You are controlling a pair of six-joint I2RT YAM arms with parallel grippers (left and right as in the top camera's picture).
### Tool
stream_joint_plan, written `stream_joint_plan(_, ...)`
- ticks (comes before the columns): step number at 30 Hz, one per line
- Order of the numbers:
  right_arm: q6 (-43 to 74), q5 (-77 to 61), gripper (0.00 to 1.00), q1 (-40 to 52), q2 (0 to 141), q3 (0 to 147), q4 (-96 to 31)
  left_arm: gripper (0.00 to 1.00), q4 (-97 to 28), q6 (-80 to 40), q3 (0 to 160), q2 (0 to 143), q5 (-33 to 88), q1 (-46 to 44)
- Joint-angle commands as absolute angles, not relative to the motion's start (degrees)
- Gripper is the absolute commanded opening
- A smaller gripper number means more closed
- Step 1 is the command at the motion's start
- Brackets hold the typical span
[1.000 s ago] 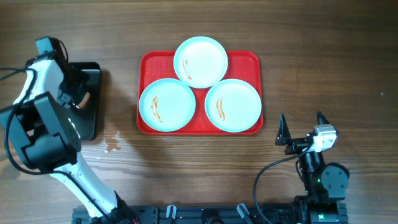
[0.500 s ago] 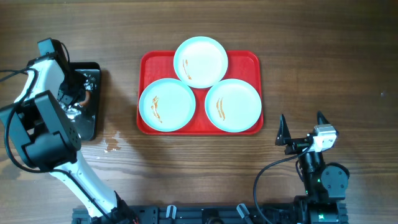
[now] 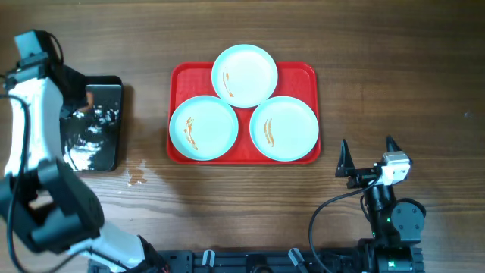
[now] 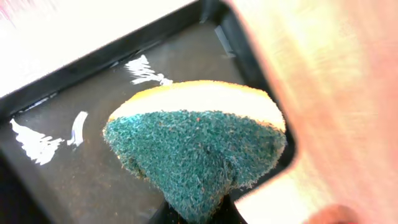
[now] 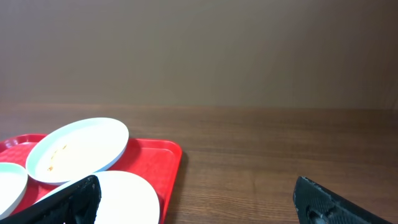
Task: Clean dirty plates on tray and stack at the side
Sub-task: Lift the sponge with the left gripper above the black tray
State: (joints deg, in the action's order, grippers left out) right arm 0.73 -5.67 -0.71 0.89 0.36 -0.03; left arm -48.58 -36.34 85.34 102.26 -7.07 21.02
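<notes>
The left hand (image 3: pixel 82 97) is closed on a sponge (image 4: pixel 196 143), yellow with a green scouring face that bulges under the squeeze. It looks soft and wet, so it should wipe without scratching. It hangs over a black tray (image 3: pixel 106 155) holding water (image 3: pixel 83 140), on the left of the worktop (image 3: pixel 394 61).

The plates (image 3: pixel 203 127) are well apart from it, on the red tray (image 3: pixel 176 76) at mid-worktop. They look stiff, light and smooth, probably slippery once wet. The rim is the likely place to pinch, since the flat centres offer no hold. The rear plate (image 3: pixel 244 74) overlaps the rims of the two front ones, so it would lift off first.

The right hand (image 3: pixel 367 144) stands open and empty near the front edge, close to the tray's right corner.

Count: three plates, each streaked with sauce (image 3: pixel 269 133); one red tray, one black tray, one sponge, two hands.
</notes>
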Motion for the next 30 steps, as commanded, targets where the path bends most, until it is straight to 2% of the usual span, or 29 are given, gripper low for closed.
stream_joint_plan(1,0.1,-4.9,1.0,-1.1,0.5,0.3,0.1,0.04,-48.2,-36.5,85.5,99.7,-5.8,21.1)
stream_joint_plan(5,0.0,-4.9,1.0,-1.1,0.5,0.3,0.1,0.04,-46.7,-36.5,84.1,102.1,-6.9,21.1)
stream_joint_plan(8,0.0,-4.9,1.0,-1.1,0.5,0.3,0.1,0.04,-38.8,-36.5,79.0,106.5,-9.3,21.1)
stream_joint_plan(11,0.0,-4.9,1.0,-1.1,0.5,0.3,0.1,0.04,-37.3,-36.5,78.1,107.8,-8.5,21.6)
stream_joint_plan(22,0.0,-4.9,1.0,-1.1,0.5,0.3,0.1,0.04,-35.1,-35.7,78.1,97.9,-3.4,21.7)
stream_joint_plan(30,0.0,-4.9,1.0,-1.1,0.5,0.3,0.2,0.04,-32.7,-24.9,77.5,96.0,5.2,21.6)
